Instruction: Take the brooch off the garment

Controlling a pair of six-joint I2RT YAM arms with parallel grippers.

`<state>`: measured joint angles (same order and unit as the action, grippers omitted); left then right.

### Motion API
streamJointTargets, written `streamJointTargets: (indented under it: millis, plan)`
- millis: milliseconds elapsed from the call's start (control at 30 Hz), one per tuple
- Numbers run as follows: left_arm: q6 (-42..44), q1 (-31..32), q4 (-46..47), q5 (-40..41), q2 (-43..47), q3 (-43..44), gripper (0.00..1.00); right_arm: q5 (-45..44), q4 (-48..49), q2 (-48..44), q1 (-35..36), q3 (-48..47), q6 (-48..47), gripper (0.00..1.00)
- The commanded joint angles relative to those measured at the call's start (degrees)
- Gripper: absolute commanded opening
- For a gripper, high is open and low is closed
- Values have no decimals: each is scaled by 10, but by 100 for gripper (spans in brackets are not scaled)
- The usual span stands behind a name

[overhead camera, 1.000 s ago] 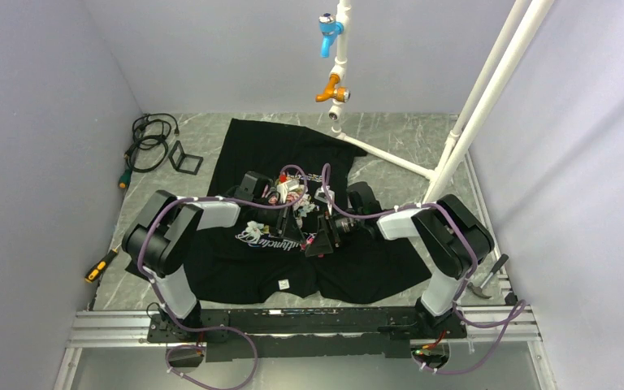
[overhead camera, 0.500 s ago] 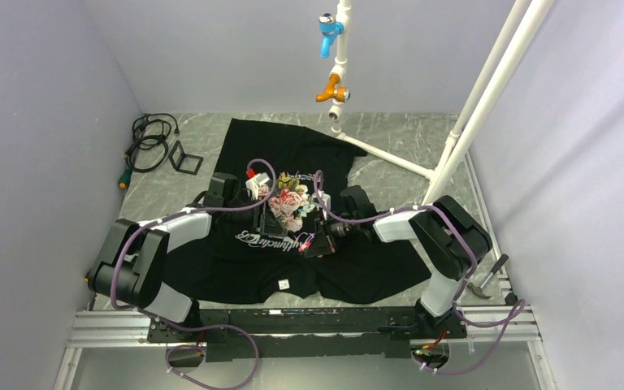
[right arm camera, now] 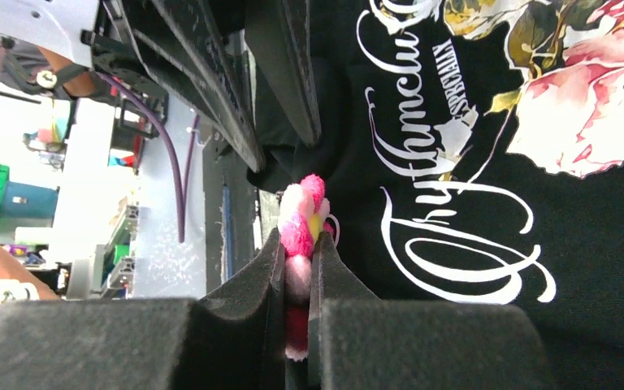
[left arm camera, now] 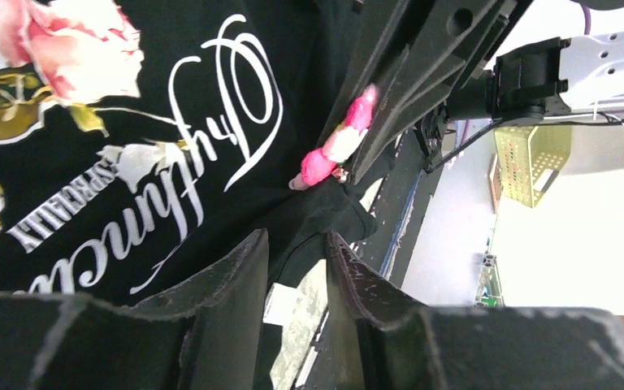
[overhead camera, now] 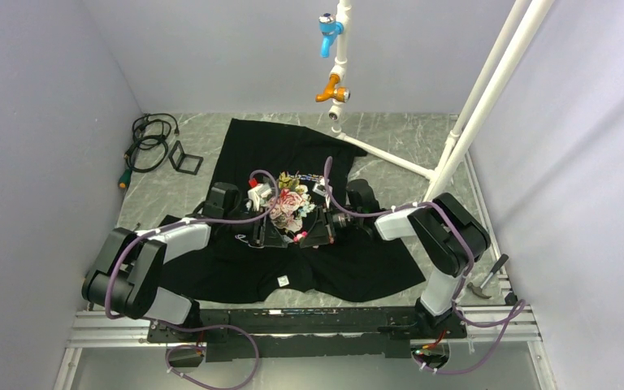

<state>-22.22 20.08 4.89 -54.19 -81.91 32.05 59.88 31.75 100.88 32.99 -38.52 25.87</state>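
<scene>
The black garment (overhead camera: 357, 260) lies spread on the table, its printed bouquet (overhead camera: 291, 201) between the two arms. My right gripper (right arm camera: 296, 244) is shut on the brooch (right arm camera: 301, 219), a pink-and-yellow flower squeezed between its fingers just below the white script. The brooch (overhead camera: 299, 236) still sits against the cloth. In the left wrist view the brooch (left arm camera: 333, 150) shows clamped between the right fingers (left arm camera: 406, 89). My left gripper (left arm camera: 296, 252) stands open just left of it, a fold of the garment (left arm camera: 292, 49) at its tips. From above, the left gripper (overhead camera: 272, 236) faces the right gripper (overhead camera: 310, 236).
A white label (overhead camera: 283, 283) lies on the shirt's near hem. A white pipe frame (overhead camera: 471, 122) with taps (overhead camera: 331, 89) stands at the back right. Cables (overhead camera: 148, 142) and a black stand (overhead camera: 185, 157) sit back left, a screwdriver (overhead camera: 101, 264) left, a hammer (overhead camera: 487, 276) right.
The left arm rose a little, moved sideways and opened its gripper part way beside the brooch. The right gripper has closed on the brooch and shifted slightly away from its base.
</scene>
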Motion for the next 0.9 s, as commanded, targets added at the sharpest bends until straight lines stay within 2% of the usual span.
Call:
streamJointTargets:
  millis: [0, 133, 233, 433, 533, 667, 867]
  plan:
    - [-9, 20, 47, -17, -1, 0, 40, 41, 95, 4, -7, 1, 58, 0]
    - [-5, 31, 44, -14, -10, 8, 41, 48, 94, 0, -8, 0, 59, 0]
    - [0, 32, 41, -10, -18, 10, 40, 52, 77, -6, -10, -1, 43, 9]
    - [13, 32, 30, -3, -24, 15, 22, 51, 2, -22, -21, -2, -11, 24]
    - [22, 32, 19, 2, -25, 16, 17, 40, -43, -20, -23, -5, -44, 31]
    - [22, 33, 18, 5, -25, 17, 20, 26, -72, -6, -24, -13, -65, 42]
    - [26, 34, 8, 8, -27, 21, 22, 8, -80, 4, -24, -19, -74, 42]
